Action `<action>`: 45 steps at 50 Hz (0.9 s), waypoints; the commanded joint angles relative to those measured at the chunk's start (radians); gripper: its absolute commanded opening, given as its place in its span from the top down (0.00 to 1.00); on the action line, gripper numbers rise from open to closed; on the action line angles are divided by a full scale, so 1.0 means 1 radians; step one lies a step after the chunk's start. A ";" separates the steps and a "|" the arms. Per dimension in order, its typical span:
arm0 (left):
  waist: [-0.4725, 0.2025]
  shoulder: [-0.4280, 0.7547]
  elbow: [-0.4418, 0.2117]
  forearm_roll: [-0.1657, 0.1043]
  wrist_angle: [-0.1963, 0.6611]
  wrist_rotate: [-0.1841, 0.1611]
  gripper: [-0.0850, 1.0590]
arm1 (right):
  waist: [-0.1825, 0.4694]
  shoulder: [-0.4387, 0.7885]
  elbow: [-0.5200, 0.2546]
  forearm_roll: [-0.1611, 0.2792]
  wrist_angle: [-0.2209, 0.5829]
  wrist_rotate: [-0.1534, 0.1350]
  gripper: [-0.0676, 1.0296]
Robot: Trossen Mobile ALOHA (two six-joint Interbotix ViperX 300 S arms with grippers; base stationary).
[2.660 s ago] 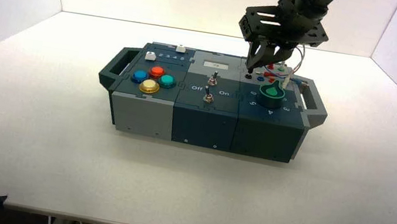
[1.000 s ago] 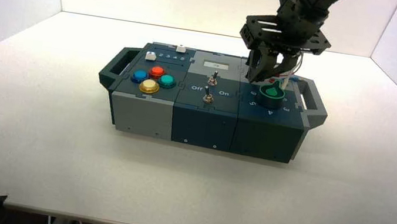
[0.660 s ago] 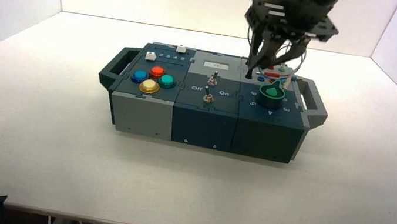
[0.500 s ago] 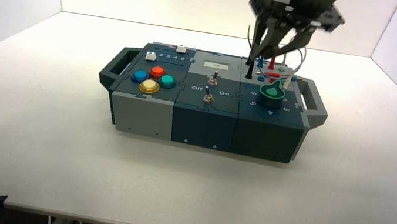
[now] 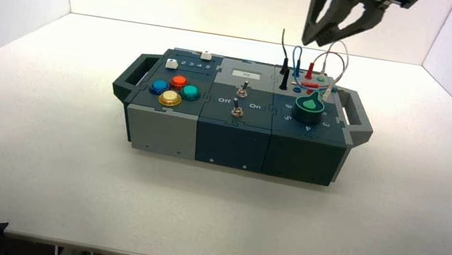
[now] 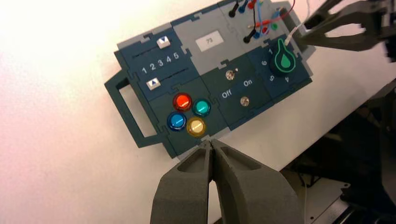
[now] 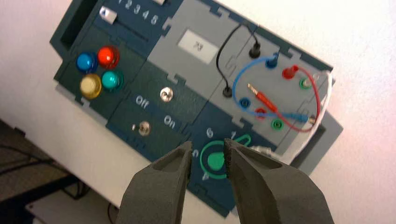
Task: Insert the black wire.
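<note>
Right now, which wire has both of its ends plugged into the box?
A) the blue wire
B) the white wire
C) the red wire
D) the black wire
D: the black wire has one plug in the back black socket and its other plug in the front black socket, while the red wire and the blue wire each have a loose plug lying on the box.
</note>
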 commanded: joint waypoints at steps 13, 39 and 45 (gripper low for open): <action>0.002 0.011 -0.029 0.002 -0.006 0.000 0.95 | 0.002 -0.075 -0.003 -0.009 0.080 -0.005 0.59; 0.002 0.014 -0.034 -0.005 -0.009 0.003 0.95 | 0.002 -0.103 0.009 -0.018 0.083 0.000 0.59; 0.002 0.017 -0.029 -0.005 -0.009 0.003 0.95 | 0.002 -0.103 0.006 -0.017 0.083 0.002 0.59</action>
